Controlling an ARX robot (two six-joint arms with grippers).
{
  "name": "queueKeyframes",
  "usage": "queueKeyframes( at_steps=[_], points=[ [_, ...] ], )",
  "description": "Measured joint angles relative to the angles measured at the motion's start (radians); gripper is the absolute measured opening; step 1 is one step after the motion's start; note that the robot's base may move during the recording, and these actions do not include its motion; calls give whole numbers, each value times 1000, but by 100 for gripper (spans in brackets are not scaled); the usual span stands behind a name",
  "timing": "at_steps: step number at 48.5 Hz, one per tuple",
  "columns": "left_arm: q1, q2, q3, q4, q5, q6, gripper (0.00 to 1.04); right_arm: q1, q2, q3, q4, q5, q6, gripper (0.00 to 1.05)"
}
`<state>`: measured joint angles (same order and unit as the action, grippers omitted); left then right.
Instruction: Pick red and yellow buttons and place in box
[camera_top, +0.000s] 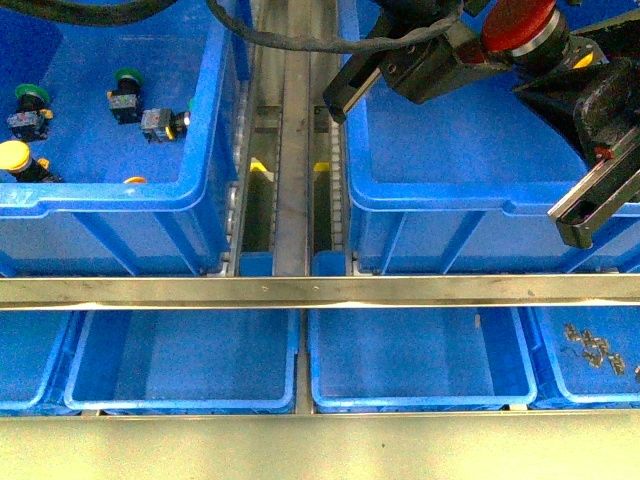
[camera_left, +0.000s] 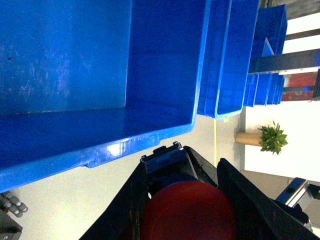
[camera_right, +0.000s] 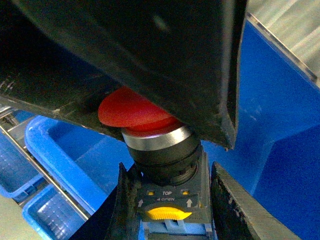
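A red button (camera_top: 518, 22) with a silver ring hangs over the box (camera_top: 450, 196), the big blue crate on the right. My right gripper (camera_right: 169, 172) is shut on that button's grey body, and the red cap (camera_right: 134, 112) points away from the wrist. My left gripper (camera_left: 186, 172) is close to the same red button. The black body of the left arm (camera_right: 150, 55) sits close over the right gripper's button. A yellow button (camera_top: 14, 156) lies in the left crate.
The left blue crate (camera_top: 120, 196) also holds green-capped buttons (camera_top: 127, 78). A metal channel (camera_top: 291, 150) runs between the two crates. A steel bar (camera_top: 320, 291) crosses in front, with shallow blue trays (camera_top: 180, 360) below it. One tray holds small metal parts (camera_top: 595, 350).
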<state>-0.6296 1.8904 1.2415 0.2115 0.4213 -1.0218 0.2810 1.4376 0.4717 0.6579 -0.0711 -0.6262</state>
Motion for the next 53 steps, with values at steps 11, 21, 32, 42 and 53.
queueKeyframes(
  at_steps=[11, 21, 32, 42, 53],
  points=[
    [-3, 0, 6, -12, -25, 34, 45, -9, -5, -2, -8, -17, -4, 29],
    [2, 0, 6, 10, -69, 96, 74, -19, -18, -8, -17, -16, 2, 27],
    [14, -38, 9, 77, -48, 78, 98, -24, -7, -30, -31, 26, 10, 27],
    [14, -45, 16, 90, -54, 50, 97, 5, 1, -31, -26, 21, 19, 27],
    [40, -130, -65, 101, -32, 112, 97, -63, -8, -31, -38, 9, 35, 27]
  ],
)
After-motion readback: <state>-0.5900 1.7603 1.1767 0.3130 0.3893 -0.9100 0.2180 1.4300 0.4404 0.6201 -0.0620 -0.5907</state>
